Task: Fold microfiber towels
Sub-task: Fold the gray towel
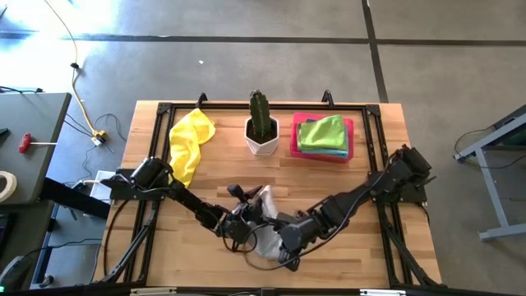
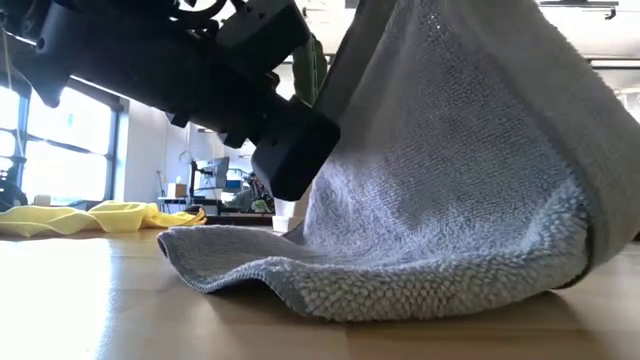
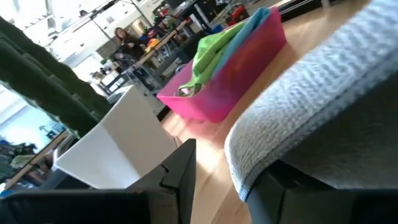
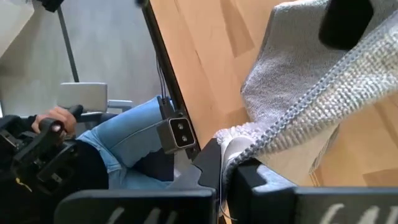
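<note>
A grey microfiber towel (image 1: 268, 240) lies near the table's front middle, partly raised, with its lower fold (image 2: 300, 270) on the wood. My right gripper (image 4: 222, 168) is shut on it. My left gripper (image 3: 221, 168) stands open and level at the towel's left side (image 2: 295, 150), fingers apart. A yellow towel (image 1: 191, 140) lies crumpled at the far left. Green and light blue towels (image 1: 322, 131) sit folded in the pink tray (image 1: 349, 140). My left gripper has one finger (image 3: 292, 186) under the grey towel's thick rolled edge (image 3: 249, 155), which drapes over it. The other finger (image 3: 180, 168) stands apart, with bare table in the gap. The fingers lie about level. My right gripper pinches the towel's stitched hem (image 4: 249, 146) between its two shut fingers, slanting down from the table's right. From the hold the cloth runs taut and sloping (image 4: 323, 87); its lower part rests on the table (image 2: 420, 290).
A cactus in a white pot (image 1: 262, 131) stands at the far middle between the yellow towel and the pink tray. A black frame (image 1: 271, 105) runs along the table's far edge. A person in jeans (image 4: 124, 143) sits beyond the table's near edge.
</note>
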